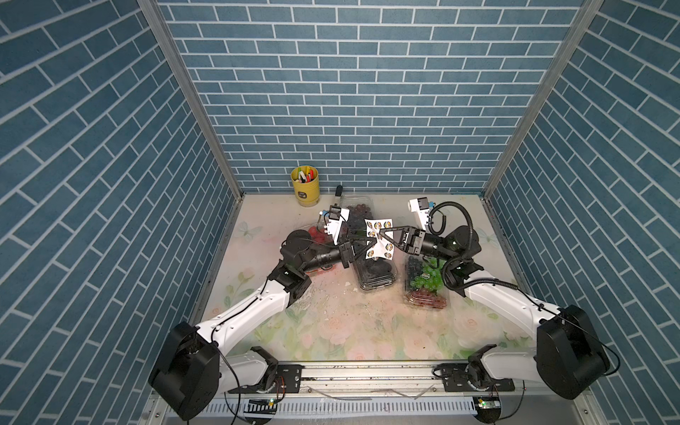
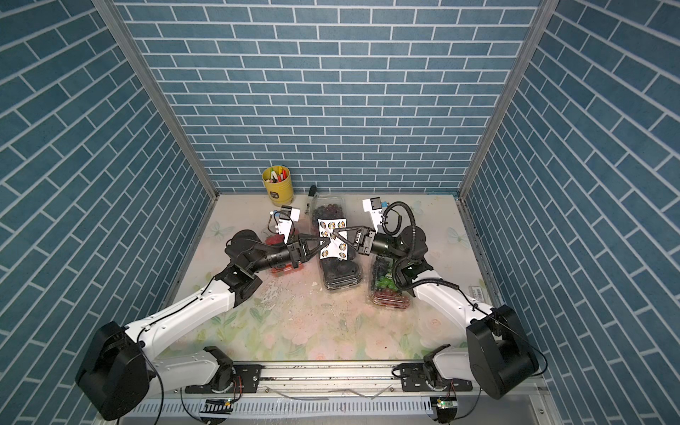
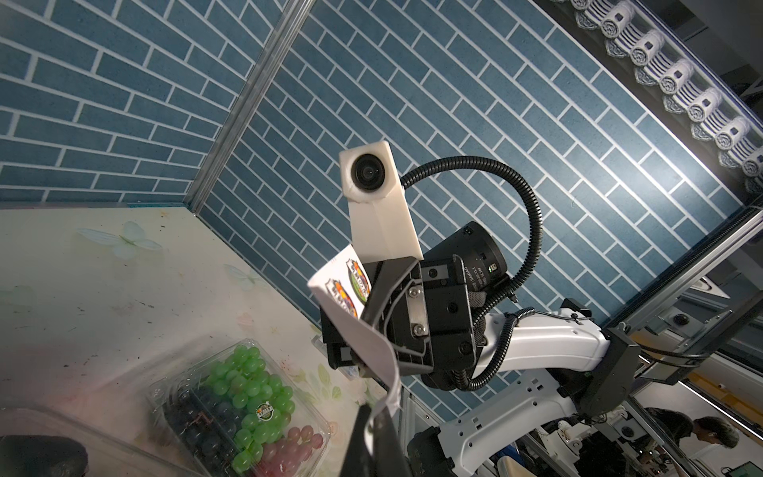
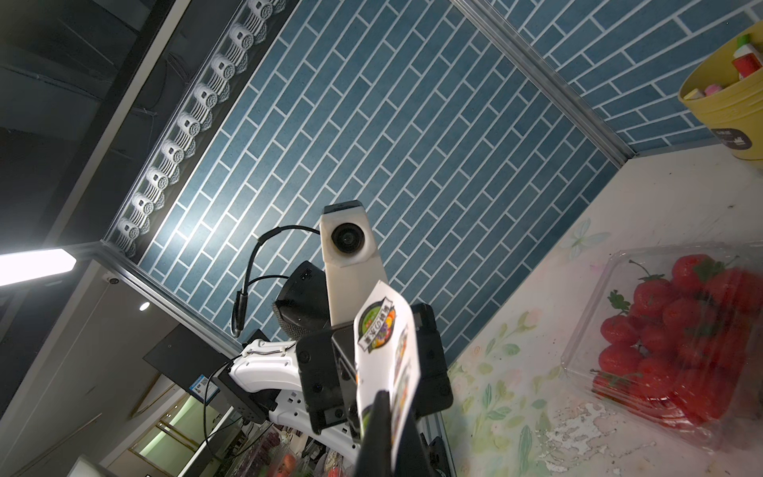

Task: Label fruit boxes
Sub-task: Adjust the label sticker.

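White sticker sheet point(image 1: 382, 224) hangs above the black-fruit box point(image 1: 375, 274), pinched by left gripper point(image 1: 372, 240) at its 9 o'clock edge and right gripper point(image 1: 379, 232) at 3 o'clock. From this box, strawberry box point(image 1: 314, 234) lies at 10 o'clock, mixed-grape box point(image 1: 427, 290) at 3.

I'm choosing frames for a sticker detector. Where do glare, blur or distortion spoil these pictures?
In both top views the wide lens splays the brick walls, but the sticker sheet is sharp, evenly lit. In the left wrist view a bright patch washes out some wall; the mixed grape box lid reflects softly. In the right wrist view the ceiling lamp blows out; the strawberry box lid glares.
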You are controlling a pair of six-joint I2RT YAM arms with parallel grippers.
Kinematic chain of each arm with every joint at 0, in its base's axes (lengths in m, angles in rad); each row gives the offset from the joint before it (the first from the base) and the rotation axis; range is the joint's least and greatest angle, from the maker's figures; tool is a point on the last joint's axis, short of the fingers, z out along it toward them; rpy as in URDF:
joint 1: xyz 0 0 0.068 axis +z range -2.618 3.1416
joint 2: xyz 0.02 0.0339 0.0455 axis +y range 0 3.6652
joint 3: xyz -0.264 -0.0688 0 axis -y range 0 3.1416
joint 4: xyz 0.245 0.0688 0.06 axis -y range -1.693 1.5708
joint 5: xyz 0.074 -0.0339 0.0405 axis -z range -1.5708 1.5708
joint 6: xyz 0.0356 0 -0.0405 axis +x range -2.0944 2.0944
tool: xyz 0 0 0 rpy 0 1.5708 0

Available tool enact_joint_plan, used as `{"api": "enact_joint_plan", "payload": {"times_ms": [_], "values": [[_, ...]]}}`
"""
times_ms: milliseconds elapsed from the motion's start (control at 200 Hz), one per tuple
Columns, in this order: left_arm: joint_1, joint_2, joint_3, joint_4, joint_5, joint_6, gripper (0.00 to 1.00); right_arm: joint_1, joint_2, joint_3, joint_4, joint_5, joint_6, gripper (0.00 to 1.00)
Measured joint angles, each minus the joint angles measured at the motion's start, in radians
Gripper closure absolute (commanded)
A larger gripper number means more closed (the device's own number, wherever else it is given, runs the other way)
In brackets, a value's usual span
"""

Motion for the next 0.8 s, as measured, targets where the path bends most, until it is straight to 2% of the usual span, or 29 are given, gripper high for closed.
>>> {"api": "enact_joint_plan", "payload": {"times_ms": [800], "values": [[0.020, 0.014, 0.000, 0.022, 0.016, -0.032, 1.00, 0.014, 0.000, 0.000, -0.034, 0.005, -0.006, 1.00]]}}
